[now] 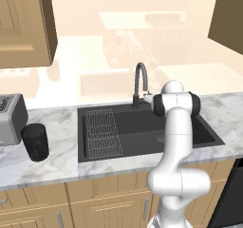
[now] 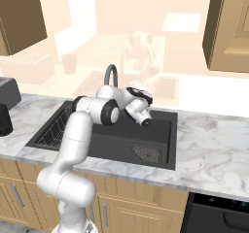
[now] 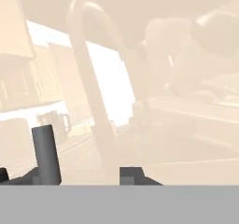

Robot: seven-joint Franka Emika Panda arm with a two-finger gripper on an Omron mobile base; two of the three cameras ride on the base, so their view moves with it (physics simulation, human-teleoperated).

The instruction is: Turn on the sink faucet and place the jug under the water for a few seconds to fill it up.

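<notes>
Matt black jug (image 1: 35,142); matt dark sink (image 1: 142,127); veined marble counter (image 1: 47,167); wood cabinets (image 1: 95,205).

Bright, even, hazy washed-out background

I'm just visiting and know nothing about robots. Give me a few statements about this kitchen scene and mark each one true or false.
1. The jug stands on the counter left of the sink. True.
2. Water is streaming from the sink faucet. False: no stream shows under the spout.
3. A wire rack lies in the left part of the sink. True.
4. The gripper is holding the jug. False: it is up by the faucet, and the jug stands far off on the counter.
5. The toaster sits to the right of the sink. False: it is at the far left, beside the jug.
</notes>
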